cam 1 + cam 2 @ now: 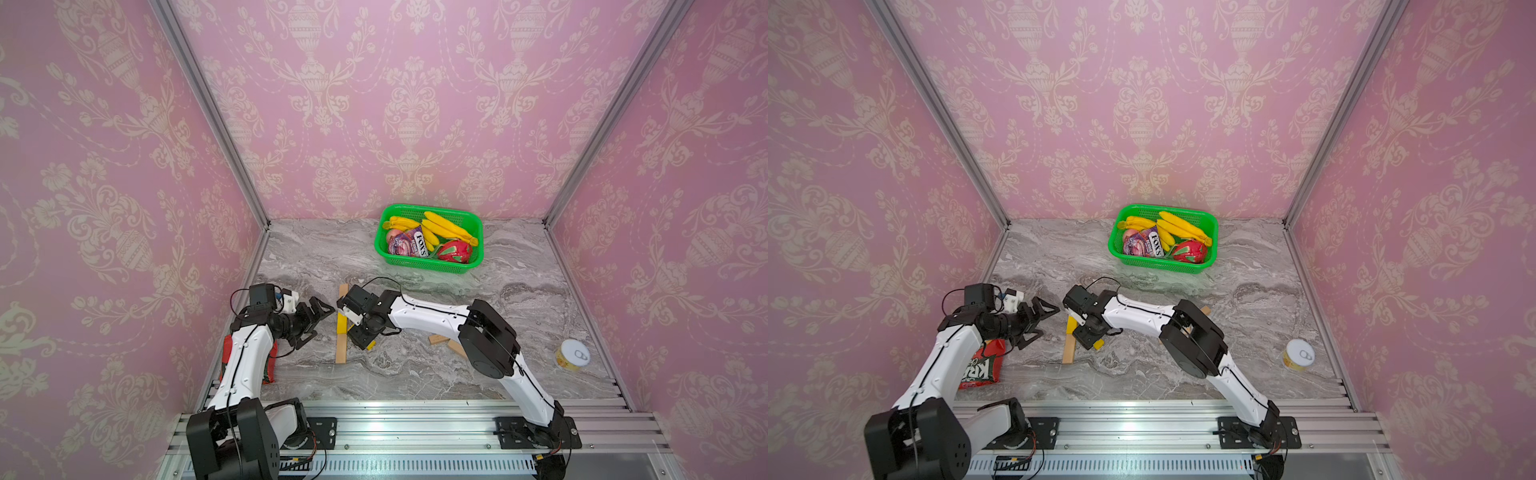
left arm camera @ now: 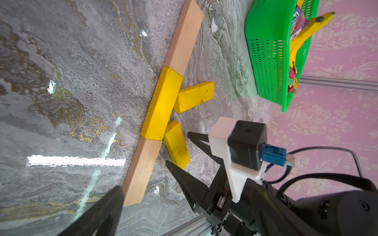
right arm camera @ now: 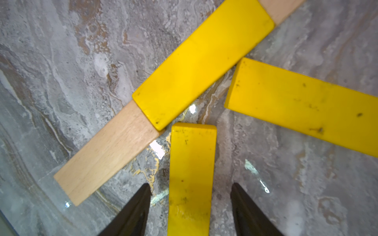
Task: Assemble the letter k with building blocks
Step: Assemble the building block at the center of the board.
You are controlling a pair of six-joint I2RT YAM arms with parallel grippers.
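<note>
Left pincer [image 1: 316,328], right pincer [image 3: 190,183] both spread; letter k [image 2: 161,104]: wood-yellow-wood stem [image 3: 202,61], 2 yellow arms [image 3: 296,106].

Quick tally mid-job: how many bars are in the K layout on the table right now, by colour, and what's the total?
Yellow bars: 3
Tan wood bars: 2
Total: 5
Loose wood bars by the right arm are partly hidden and not counted.
</note>
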